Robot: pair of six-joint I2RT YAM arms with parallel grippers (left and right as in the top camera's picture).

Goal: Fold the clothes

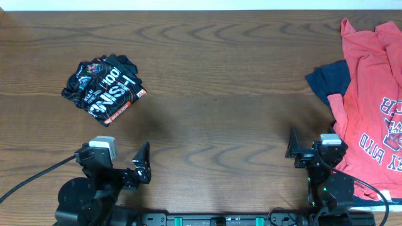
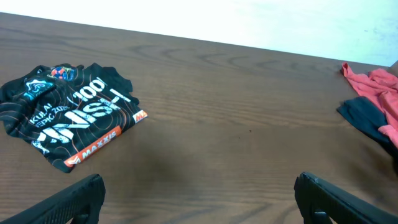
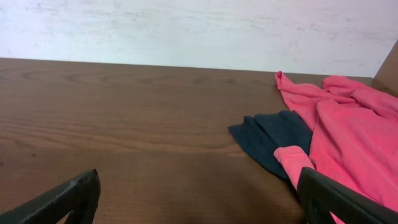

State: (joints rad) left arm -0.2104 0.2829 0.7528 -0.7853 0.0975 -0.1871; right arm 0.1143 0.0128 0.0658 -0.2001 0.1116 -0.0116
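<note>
Bright, even room light
Lettering on the jersey (image 2: 68, 118) reads sharp (overhead slightly softer); faint soft shadows on the table (image 2: 249, 112).

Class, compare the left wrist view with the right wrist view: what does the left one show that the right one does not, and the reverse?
Only the left wrist view: the black jersey, bundled on the wooden table, and the left gripper, open. Only the right wrist view: the right gripper, open. Both: the table, the red T-shirt and the navy garment beside it, towards the right of each picture, with a pale wall behind.
</note>
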